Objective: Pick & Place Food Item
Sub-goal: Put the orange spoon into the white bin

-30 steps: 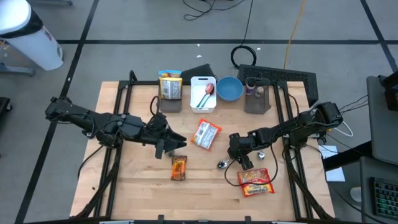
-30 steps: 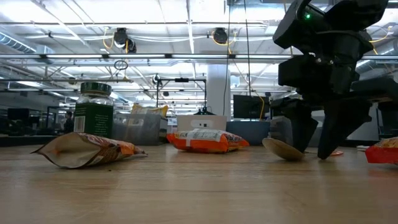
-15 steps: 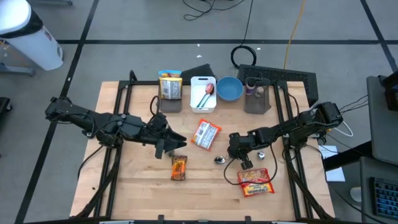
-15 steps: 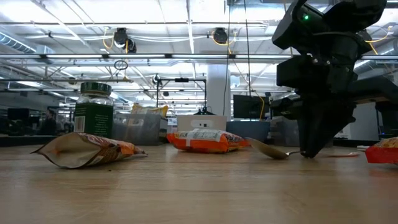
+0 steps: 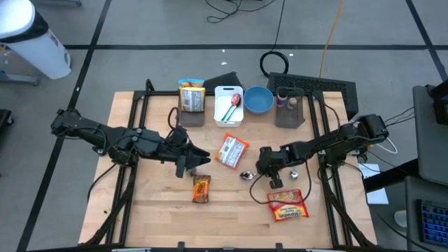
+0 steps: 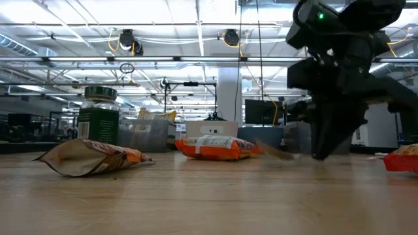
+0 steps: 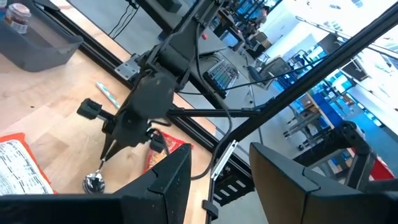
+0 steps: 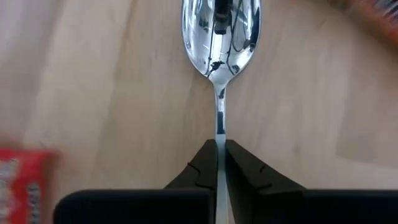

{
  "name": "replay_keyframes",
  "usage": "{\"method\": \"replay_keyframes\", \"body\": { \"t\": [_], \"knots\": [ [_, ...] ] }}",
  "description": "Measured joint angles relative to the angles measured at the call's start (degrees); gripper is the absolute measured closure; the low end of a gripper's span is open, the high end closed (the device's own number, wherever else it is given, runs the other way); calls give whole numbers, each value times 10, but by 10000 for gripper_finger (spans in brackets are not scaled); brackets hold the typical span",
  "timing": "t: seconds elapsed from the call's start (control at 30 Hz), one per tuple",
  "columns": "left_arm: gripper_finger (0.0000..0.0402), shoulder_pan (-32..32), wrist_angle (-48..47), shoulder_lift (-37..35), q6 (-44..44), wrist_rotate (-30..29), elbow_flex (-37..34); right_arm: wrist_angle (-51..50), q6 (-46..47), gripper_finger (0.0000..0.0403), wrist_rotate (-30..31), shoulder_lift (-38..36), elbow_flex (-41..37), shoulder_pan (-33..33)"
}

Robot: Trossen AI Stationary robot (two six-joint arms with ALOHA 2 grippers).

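Note:
My right gripper (image 8: 219,149) is shut on a metal spoon (image 8: 219,37) at the table's middle right. From above, the spoon's bowl (image 5: 246,175) shows just left of that gripper (image 5: 263,178). Three food packets lie flat on the wood: a red one (image 5: 287,204) near the right gripper, a white-and-orange one (image 5: 232,151) at the centre and a small orange one (image 5: 201,189) to the near left. My left gripper (image 5: 191,164) hangs open above the table beside the small orange packet, with nothing between its fingers (image 7: 168,186). My right gripper pinches the spoon's thin handle (image 8: 219,134) between its two fingers (image 8: 207,163). The fingers slant down from the table's right side and lie along the handle. The bowl (image 8: 219,25) points away from the gripper, hollow side up, low over the wood.
Along the far edge stand a bin with a snack bag (image 5: 191,96), a white tray (image 5: 229,105), a blue bowl (image 5: 258,100) and a grey bin (image 5: 289,105). A green-lidded jar (image 6: 98,114) shows in the low view. Bare wood lies along the near edge.
My right gripper, whose open fingers stood on either side of the spoon's handle, has shut on it. The spoon's bowl has shifted a little toward the table's far edge and left, and has come up slightly off the wood. The left arm has kept still.

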Motion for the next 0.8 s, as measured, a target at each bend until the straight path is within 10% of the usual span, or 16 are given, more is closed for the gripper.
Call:
{"method": "replay_keyframes", "body": {
  "t": [0.6,0.8],
  "knots": [
    [231,39,-3,0,20,-11,0,9,107,400,69,-295,12,-110],
    [231,71,6,15,-2,-107,0,17,110,401,157,-314,66,-118]
  ]
}}
